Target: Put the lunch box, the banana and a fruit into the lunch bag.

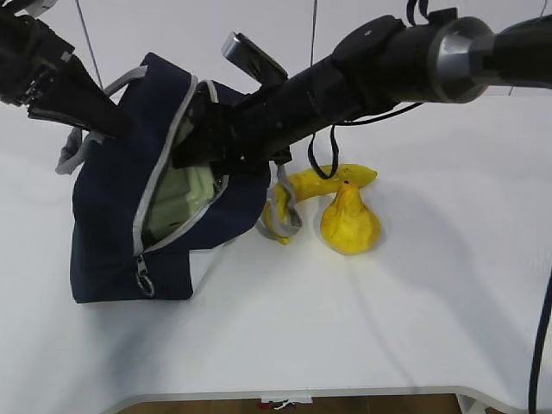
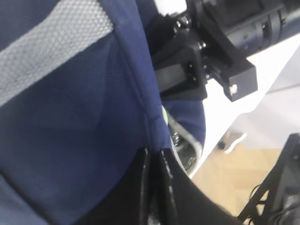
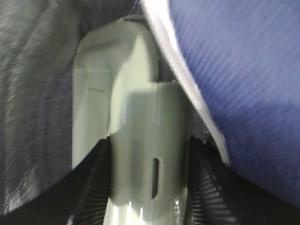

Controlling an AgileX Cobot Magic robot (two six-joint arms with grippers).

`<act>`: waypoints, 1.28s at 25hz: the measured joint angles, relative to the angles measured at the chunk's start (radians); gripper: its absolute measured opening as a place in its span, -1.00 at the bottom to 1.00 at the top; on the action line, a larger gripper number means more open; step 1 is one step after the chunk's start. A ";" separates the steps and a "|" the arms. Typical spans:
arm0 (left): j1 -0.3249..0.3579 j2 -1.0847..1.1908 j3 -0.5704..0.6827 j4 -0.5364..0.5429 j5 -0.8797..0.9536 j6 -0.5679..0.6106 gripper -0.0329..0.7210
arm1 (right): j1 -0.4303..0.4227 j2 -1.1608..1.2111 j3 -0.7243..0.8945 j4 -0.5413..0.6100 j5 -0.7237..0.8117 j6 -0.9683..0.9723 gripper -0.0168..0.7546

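The navy lunch bag (image 1: 112, 224) lies at the left with its zipper mouth gaping. My left gripper (image 1: 116, 125) is shut on the bag's upper edge; in the left wrist view its fingertips (image 2: 153, 157) pinch the blue fabric (image 2: 70, 117). My right gripper (image 1: 198, 147) reaches into the mouth, shut on the pale green lunch box (image 1: 177, 203). The right wrist view shows the lunch box (image 3: 126, 93) between the two fingers of that gripper (image 3: 149, 150), with bag fabric (image 3: 243, 70) beside it. The banana (image 1: 323, 181) and the yellow pear-shaped fruit (image 1: 349, 224) lie on the table to the right of the bag.
A grey bag handle (image 1: 280, 207) drapes over the banana's near end. The zipper's ring pull (image 1: 143, 281) hangs at the bag's lower front. The white table's front edge (image 1: 302, 395) runs along the bottom. The right arm (image 1: 414, 60) crosses above the fruit.
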 joint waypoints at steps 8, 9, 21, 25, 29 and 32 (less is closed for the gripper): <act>0.000 0.000 0.000 0.019 0.007 0.000 -0.91 | 0.002 0.054 -0.035 0.008 -0.014 0.004 0.00; 0.000 0.000 0.000 0.020 0.007 0.000 -0.91 | 0.002 0.057 -0.037 0.008 -0.014 0.004 0.00; -0.002 0.000 0.000 0.031 0.007 0.000 -0.91 | 0.002 0.096 -0.041 0.015 -0.021 0.019 0.00; -0.002 0.000 0.000 0.047 0.007 0.000 -0.91 | 0.002 0.101 -0.041 0.013 -0.021 0.019 0.01; -0.002 0.000 0.000 0.070 0.007 0.000 -0.91 | 0.002 0.101 -0.043 0.010 -0.021 0.019 0.03; -0.002 0.000 0.000 0.100 0.007 0.000 -0.91 | 0.002 0.101 -0.043 0.005 -0.021 0.026 0.08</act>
